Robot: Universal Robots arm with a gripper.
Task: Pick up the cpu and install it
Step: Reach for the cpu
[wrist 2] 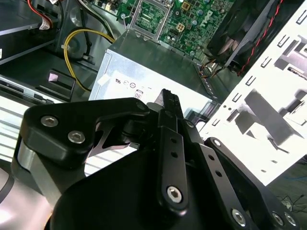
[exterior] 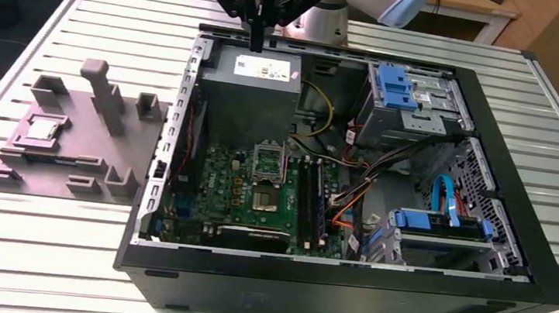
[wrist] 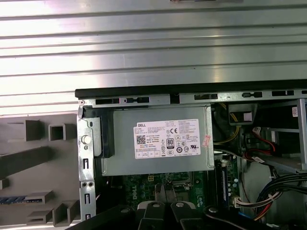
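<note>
A slatted metal surface (exterior: 40, 256) is seen across the exterior view, and an open black computer case (exterior: 350, 277) is laid on its side upon it. A grey moulded holder (exterior: 59, 172) with upright posts and recesses is placed on the surface beside the case, towards the exterior view's left. Inside the case, a large grey power supply (exterior: 249, 95) with a white label is mounted at the far end, and a green motherboard (exterior: 238, 199) is fitted below it. Blue drive brackets (exterior: 396, 87) are seen towards the exterior view's right.

The black tool (exterior: 257, 45) is held above the far rim of the case, over the power supply, pointing downward. Its fingers (wrist 2: 169, 103) are brought together, and nothing is gripped between them.

An uncovered processor socket (exterior: 268, 172) is seen on the motherboard, next to the memory sticks (exterior: 308, 198). The cpu (exterior: 43, 129) is lying flat in a square recess of the holder, outside the case and well apart from the tool.
</note>
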